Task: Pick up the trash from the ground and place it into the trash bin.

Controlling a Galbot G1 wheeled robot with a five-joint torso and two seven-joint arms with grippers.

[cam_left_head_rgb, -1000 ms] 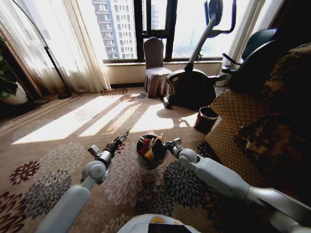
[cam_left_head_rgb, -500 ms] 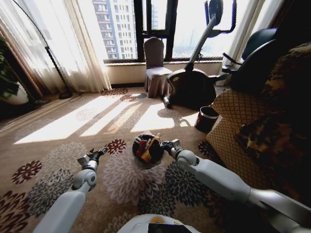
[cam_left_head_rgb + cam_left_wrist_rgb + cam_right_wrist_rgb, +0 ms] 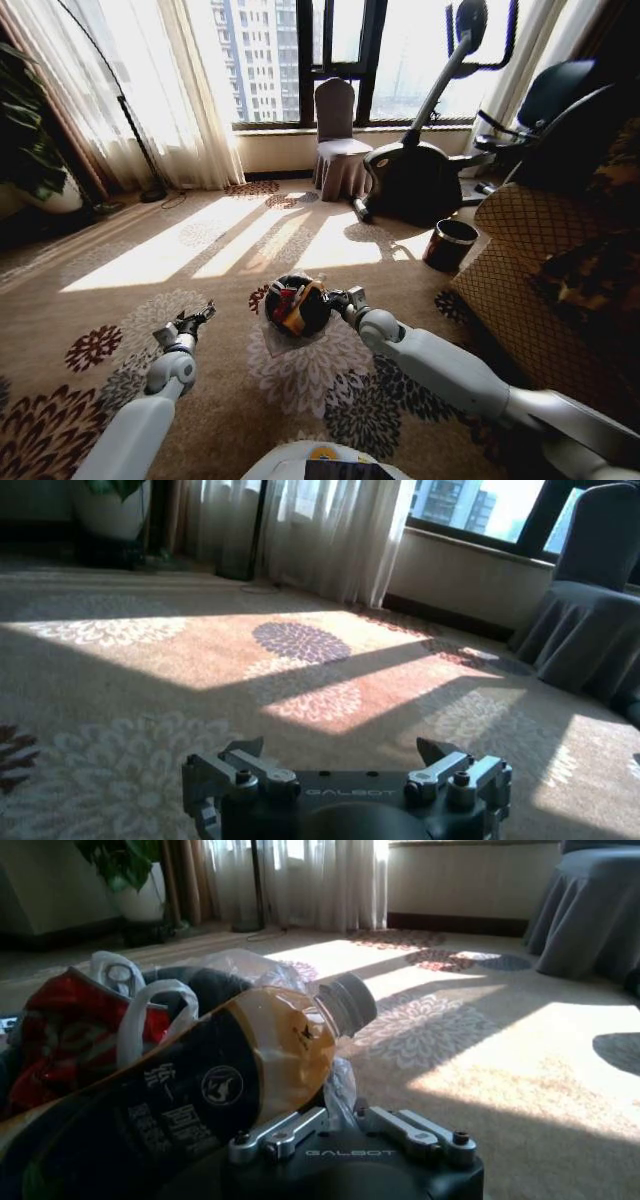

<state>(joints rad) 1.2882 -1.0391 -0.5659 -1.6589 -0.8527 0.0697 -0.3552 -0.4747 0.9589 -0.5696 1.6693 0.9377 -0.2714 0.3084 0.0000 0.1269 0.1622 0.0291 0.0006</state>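
Two arms: right gripper [image 3: 345, 298], fingers pinched on the trash bin [image 3: 296, 305] rim, should be keeping it level; left gripper [image 3: 197, 318] is hovering, fingers apart.

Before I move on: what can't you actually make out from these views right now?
- Trash bin: head view, its inside is hidden under the yellow bottle and red wrapper.
- Right gripper: right wrist view, fingertips buried in the bin liner; actual grip unclear.
- Carpet near the base: partly hidden by both arms.
- Left gripper: open, empty.
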